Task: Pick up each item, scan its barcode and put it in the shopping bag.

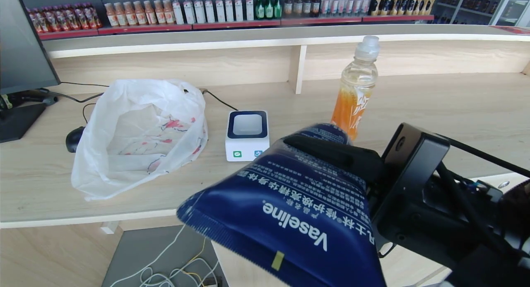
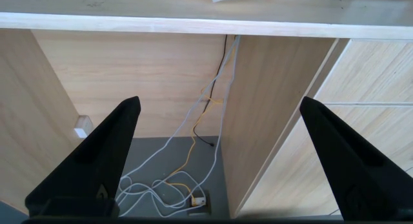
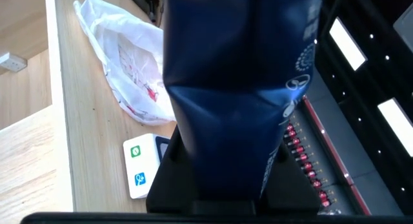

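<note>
blue tube point(image 1: 290, 212) clamped, bottle point(image 1: 356, 92) btm hidden

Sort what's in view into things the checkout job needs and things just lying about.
For the job: blue tube, held in the right claw; orange drink bottle; barcode scanner; white shopping bag.

Lying about: monitor; mouse; bottles on the back shelf; cables on the floor.
</note>
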Robot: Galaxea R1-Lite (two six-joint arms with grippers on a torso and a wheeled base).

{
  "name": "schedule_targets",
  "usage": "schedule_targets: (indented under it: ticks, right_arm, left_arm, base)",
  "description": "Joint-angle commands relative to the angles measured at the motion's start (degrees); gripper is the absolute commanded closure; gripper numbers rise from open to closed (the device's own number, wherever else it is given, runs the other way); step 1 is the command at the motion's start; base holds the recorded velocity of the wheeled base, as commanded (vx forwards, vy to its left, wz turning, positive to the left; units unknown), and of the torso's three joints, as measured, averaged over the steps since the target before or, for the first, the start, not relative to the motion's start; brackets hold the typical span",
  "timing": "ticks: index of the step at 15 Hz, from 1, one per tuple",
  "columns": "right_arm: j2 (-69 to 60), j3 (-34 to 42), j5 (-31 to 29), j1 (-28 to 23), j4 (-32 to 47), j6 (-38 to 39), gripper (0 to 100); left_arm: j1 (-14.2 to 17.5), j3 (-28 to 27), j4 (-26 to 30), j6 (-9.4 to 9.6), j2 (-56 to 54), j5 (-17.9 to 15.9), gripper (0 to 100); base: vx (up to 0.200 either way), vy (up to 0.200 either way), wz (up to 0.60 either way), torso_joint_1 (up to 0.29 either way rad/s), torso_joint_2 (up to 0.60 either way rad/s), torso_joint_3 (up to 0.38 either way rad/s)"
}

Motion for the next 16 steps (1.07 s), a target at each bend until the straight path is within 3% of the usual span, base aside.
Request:
schedule_targets:
  ticks: [1, 16]
  right_arm:
    - [-0.9, 0.6, -0.1, 0.1, -0.1, 0.0, 100]
    - [-0.4, 2.8, -7.3, 6.1, -0.1, -1.7, 100]
  left_arm:
    - [0.0, 0.0, 0.0, -0.02, 0.0, 0.0, 0]
    - [0.0, 0.0, 0.0, -0.02, 0.0, 0.0, 0]
  base:
    - [0.0, 0.0, 0.0, 0.0, 0.0, 0.0]
    - [0.0, 0.0, 0.0, 0.0, 0.0, 0.0]
